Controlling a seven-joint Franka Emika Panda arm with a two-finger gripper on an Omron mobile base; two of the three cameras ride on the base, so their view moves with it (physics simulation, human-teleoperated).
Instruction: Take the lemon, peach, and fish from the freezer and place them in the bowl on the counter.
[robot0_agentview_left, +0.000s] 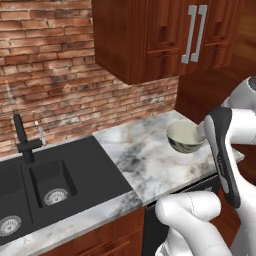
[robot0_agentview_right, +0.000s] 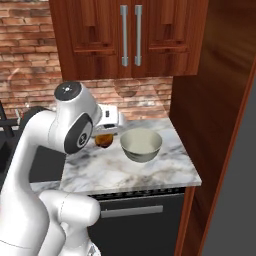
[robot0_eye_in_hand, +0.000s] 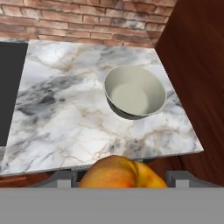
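Observation:
My gripper (robot0_eye_in_hand: 118, 177) is shut on the peach (robot0_eye_in_hand: 122, 173), an orange-red fruit with a yellow blush that sits between the finger tips at the bottom of the hand view. In the right base view the peach (robot0_agentview_right: 104, 140) hangs in my gripper (robot0_agentview_right: 104, 136) just above the counter (robot0_agentview_right: 125, 170), a little left of the bowl (robot0_agentview_right: 141, 144). The pale bowl (robot0_eye_in_hand: 134, 92) stands empty on the marble counter (robot0_eye_in_hand: 65, 109), near its right end. From the left, my forearm covers part of the bowl (robot0_agentview_left: 186, 136). The lemon and fish are out of view.
A black sink (robot0_agentview_left: 50, 180) with a dark faucet (robot0_agentview_left: 22, 140) is set into the counter to the left. Red-brown wall cabinets (robot0_agentview_right: 130, 35) hang over the bowl. A tall dark wooden panel (robot0_agentview_right: 215, 100) closes the counter's right end. A brick wall (robot0_eye_in_hand: 87, 17) runs behind.

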